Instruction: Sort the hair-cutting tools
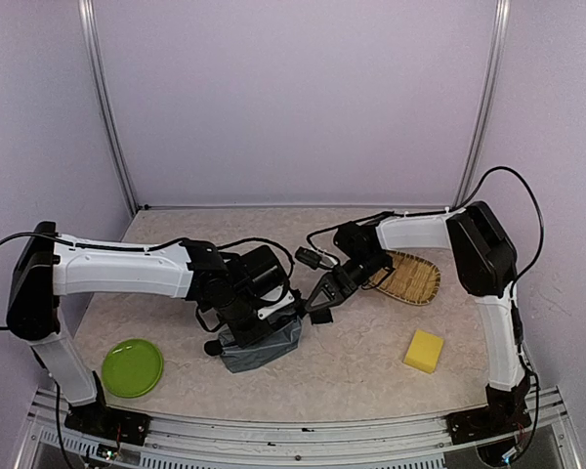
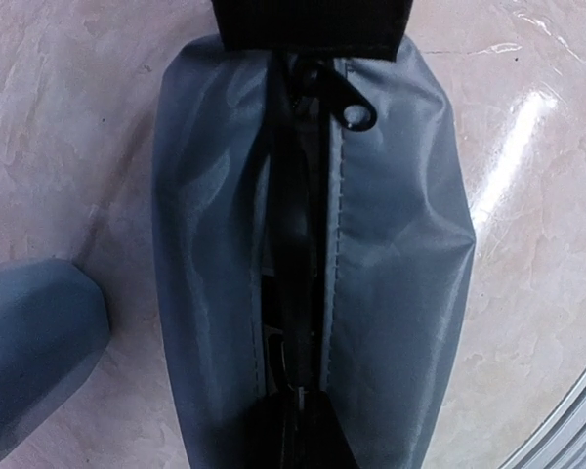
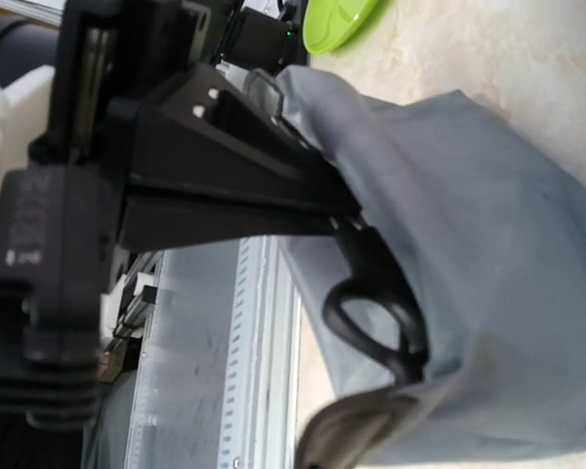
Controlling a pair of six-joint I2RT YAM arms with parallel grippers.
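A grey zip pouch lies at the table's middle with its zip open; it fills the left wrist view. My right gripper is at the pouch's right end. In the right wrist view it is shut on the pouch's end; the black loop handle of a pair of scissors hangs in the pouch's mouth. My left gripper is down on the pouch; its dark jaws stand together on the near end of the zip slit. The second scissors, the clipper and the black block are out of view.
A woven tray lies at the right rear. A yellow sponge sits front right and a green plate front left. A small black knob shows at the pouch's left. A grey-blue object lies beside the pouch.
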